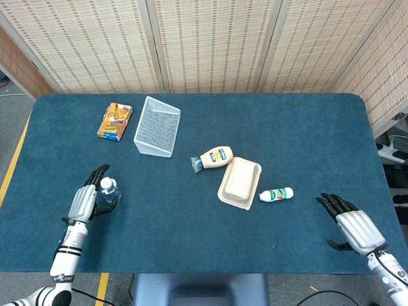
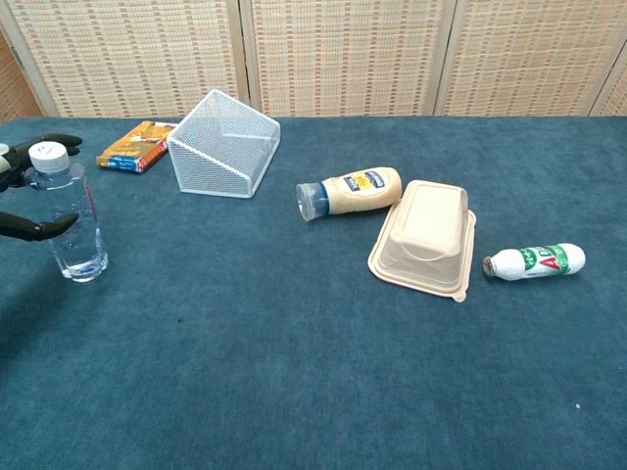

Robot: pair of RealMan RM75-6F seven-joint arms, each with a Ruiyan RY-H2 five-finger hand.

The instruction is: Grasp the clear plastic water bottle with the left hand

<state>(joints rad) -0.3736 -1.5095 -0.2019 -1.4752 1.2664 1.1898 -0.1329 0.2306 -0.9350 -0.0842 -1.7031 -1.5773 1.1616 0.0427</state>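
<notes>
Your left hand point(image 1: 86, 201) at the near left has fingers spread around the upright clear water bottle point(image 2: 71, 211), not yet closed; squeeze unevenly and it may tip over.

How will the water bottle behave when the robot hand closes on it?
The water bottle stands upright, tall and narrow, so a sideways nudge may tip it. It looks nearly empty, so probably light. Its thin clear wall may dent and slip in the left robot hand.
</notes>
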